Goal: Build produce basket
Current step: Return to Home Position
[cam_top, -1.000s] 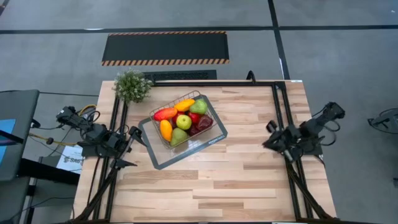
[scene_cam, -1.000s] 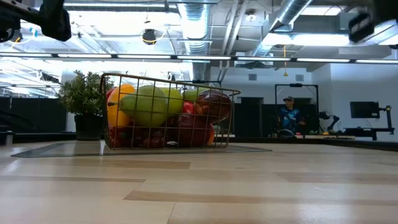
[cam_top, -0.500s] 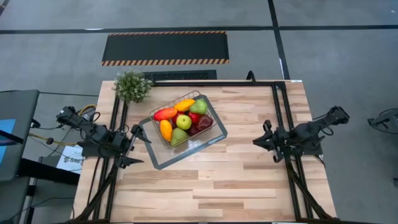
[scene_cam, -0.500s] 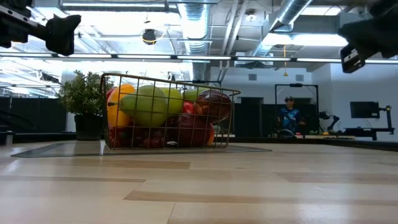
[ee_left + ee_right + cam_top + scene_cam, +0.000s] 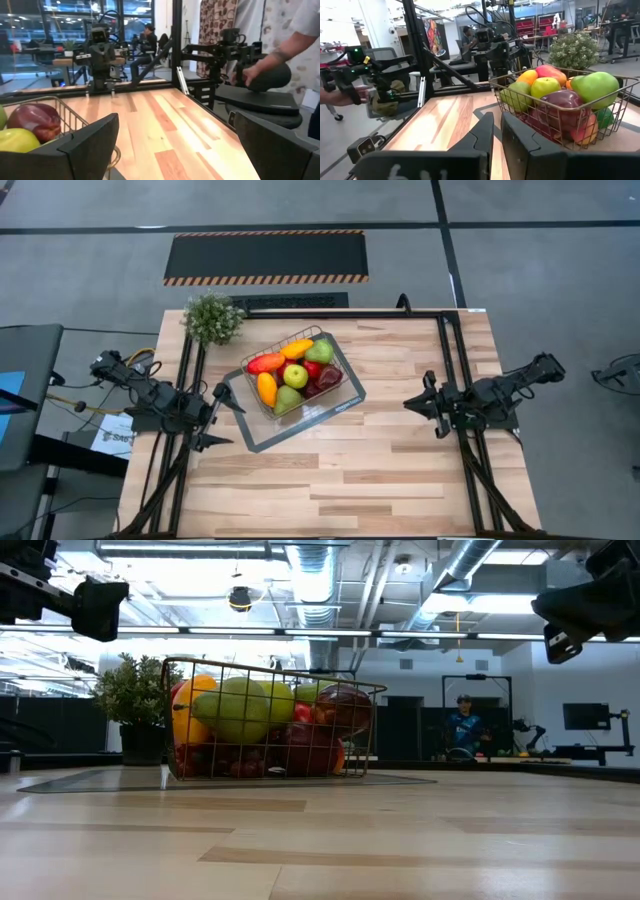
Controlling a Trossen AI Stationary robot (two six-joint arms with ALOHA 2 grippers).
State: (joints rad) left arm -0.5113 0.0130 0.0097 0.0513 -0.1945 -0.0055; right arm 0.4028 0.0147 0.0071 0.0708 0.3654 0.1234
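Note:
The wire basket stands on its grey tray left of the table's middle. It is heaped with produce: green pears, a dark red apple, and orange, yellow and red pieces. My left gripper hovers open at the table's left edge, beside the tray's near corner, pointing level across the table. My right gripper hovers slightly open near the right edge, pointing level at the basket. Neither holds anything.
A bushy potted plant stands at the far left corner behind the basket. Bare wood stretches between the basket and my right gripper and along the near edge. Beyond the table's near edge, a person's hand rests on a dark device.
My right gripper has sunk and reached a little farther toward the basket, tipping to level; it stays slightly open. My left gripper has dipped slightly to level, still open. The basket and produce have not moved.

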